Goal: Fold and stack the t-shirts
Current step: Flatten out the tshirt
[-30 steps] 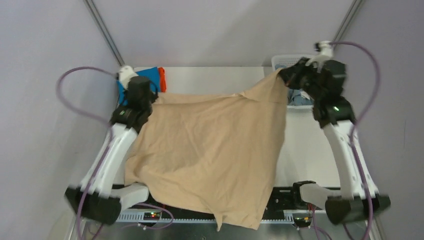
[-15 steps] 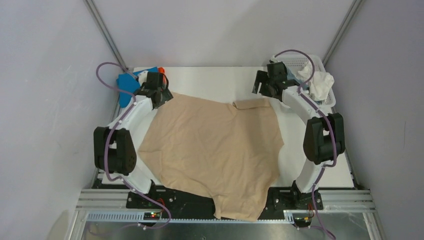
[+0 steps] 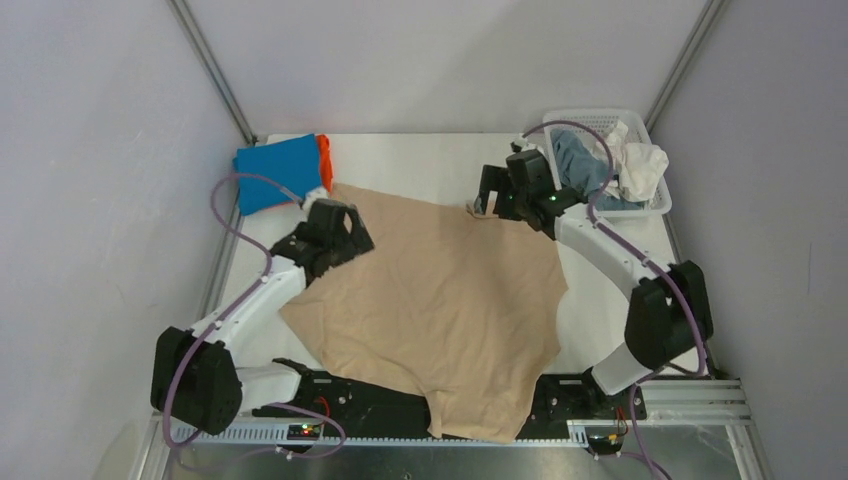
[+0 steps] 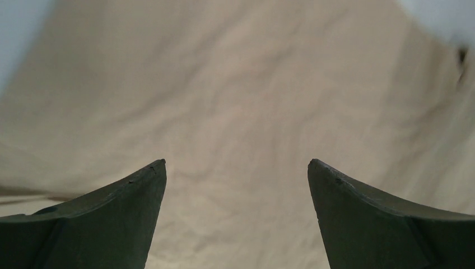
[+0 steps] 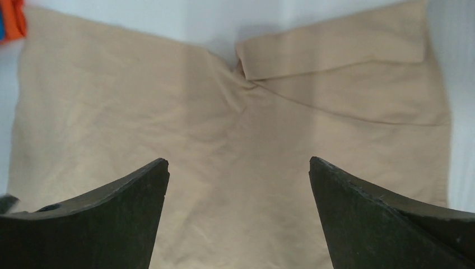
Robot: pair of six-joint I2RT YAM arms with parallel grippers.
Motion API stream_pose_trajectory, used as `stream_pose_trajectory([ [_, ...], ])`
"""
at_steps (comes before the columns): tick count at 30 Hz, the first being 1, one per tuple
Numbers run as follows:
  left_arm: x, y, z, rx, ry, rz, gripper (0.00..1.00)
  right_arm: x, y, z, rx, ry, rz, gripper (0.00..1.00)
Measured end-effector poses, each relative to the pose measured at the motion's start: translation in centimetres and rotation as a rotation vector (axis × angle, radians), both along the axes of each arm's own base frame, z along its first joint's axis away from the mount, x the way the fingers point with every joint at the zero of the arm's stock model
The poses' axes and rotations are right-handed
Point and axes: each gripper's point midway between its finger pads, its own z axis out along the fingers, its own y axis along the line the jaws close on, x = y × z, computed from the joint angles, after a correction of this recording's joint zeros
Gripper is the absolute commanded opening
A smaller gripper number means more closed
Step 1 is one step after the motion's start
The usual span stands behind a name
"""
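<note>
Top external view: the tan tee lies spread out in the middle of the bench, and its near end hangs off the near edge. Its long way runs from left to right, between the two arms. The blue tee sits folded at the far left corner, with the orange tee right beside it. A grey-blue tee and a white tee are in the basket at the far right. The left pincer is wide open and holds nothing; it hangs over the tan tee's far left part. The right pincer is wide open and empty too, over the far right part. A sleeve is flipped over there, just ahead of the right pincer and a bit to its right. I think that sleeve needs laying flat first, and the right arm is the nearer one.
</note>
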Motion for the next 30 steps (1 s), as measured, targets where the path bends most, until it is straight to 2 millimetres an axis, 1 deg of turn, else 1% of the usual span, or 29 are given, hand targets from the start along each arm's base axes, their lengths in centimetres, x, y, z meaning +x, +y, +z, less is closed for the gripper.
stream_pose_trajectory([
  [3, -2.5, -2.3, -3.1, -0.011, 0.076, -0.087, 1.0, 0.2, 1.0, -3.4, 0.008, 0.073, 0.003, 0.99],
  [6, -4.3, -3.1, -5.4, -0.01, 0.124, -0.122, 1.0, 1.3, 1.5, -6.3, 0.036, 0.124, -0.019, 1.0],
  [8, -5.1, -3.5, -6.5, -0.012, 0.143, -0.132, 1.0, 2.3, 1.6, -7.8, 0.064, 0.143, -0.038, 0.99],
  [13, -6.5, -3.5, -9.0, -0.002, 0.197, -0.13, 1.0, 4.9, 1.2, -11.1, 0.127, 0.163, -0.075, 0.99],
  [17, -7.4, -2.8, -10.6, 0.021, 0.231, -0.109, 1.0, 5.7, 0.7, -13.9, 0.149, 0.203, -0.102, 0.99],
  [18, -7.5, -2.6, -10.8, 0.026, 0.236, -0.106, 1.0, 6.0, 0.8, -14.1, 0.154, 0.204, -0.105, 0.99],
  [19, -7.6, -2.5, -11.0, 0.033, 0.239, -0.103, 1.0, 6.3, 0.9, -13.9, 0.162, 0.195, -0.105, 1.0],
  [21, -7.5, -2.5, -11.0, 0.032, 0.233, -0.096, 1.0, 7.5, 1.3, -13.5, 0.182, 0.174, -0.109, 0.99],
  [24, -7.4, -2.4, -11.1, 0.036, 0.229, -0.092, 1.0, 8.8, 1.4, -14.0, 0.184, 0.163, -0.127, 0.99],
  [25, -7.3, -2.4, -11.1, 0.038, 0.228, -0.091, 1.0, 9.6, 1.5, -13.8, 0.184, 0.151, -0.136, 0.99],
  [28, -7.2, -2.3, -11.1, 0.043, 0.219, -0.086, 1.0, 13.4, 1.6, -13.3, 0.178, 0.091, -0.179, 1.0],
  [30, -7.1, -2.2, -11.2, 0.047, 0.216, -0.084, 1.0, 16.6, 1.8, -12.7, 0.181, 0.054, -0.214, 1.0],
])
